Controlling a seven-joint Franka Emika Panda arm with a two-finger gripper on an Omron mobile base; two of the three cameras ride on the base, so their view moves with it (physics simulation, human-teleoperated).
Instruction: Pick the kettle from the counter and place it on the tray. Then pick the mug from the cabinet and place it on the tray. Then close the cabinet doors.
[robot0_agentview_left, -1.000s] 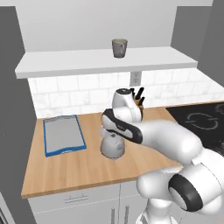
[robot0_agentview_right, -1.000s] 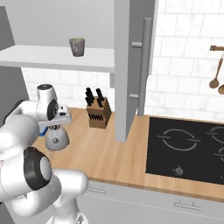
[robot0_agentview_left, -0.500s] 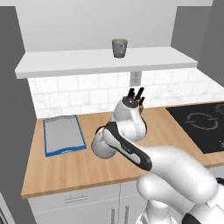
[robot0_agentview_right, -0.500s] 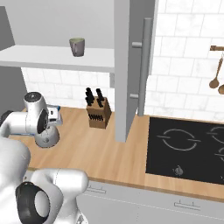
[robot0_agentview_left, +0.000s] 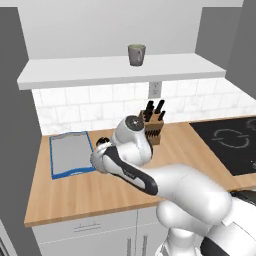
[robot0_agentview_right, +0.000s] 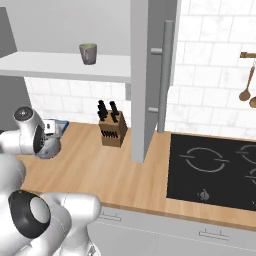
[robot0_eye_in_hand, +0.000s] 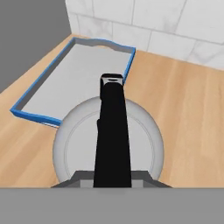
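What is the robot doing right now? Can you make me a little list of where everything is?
kettle: held by its black handle, near the tray's edge
claw: shut on the kettle's handle
tray: on the counter's left end, nothing on it
counter: wooden
mug: up on the cabinet shelf
cabinet door: open
knife block: by the wall
stovetop: at the right

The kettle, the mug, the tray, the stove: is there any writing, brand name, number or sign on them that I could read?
None: no words, brands or numbers can be read.
The kettle, mug, tray and knife block are plain.
The stovetop bears only grey ring outlines and a small mark, too small to read.
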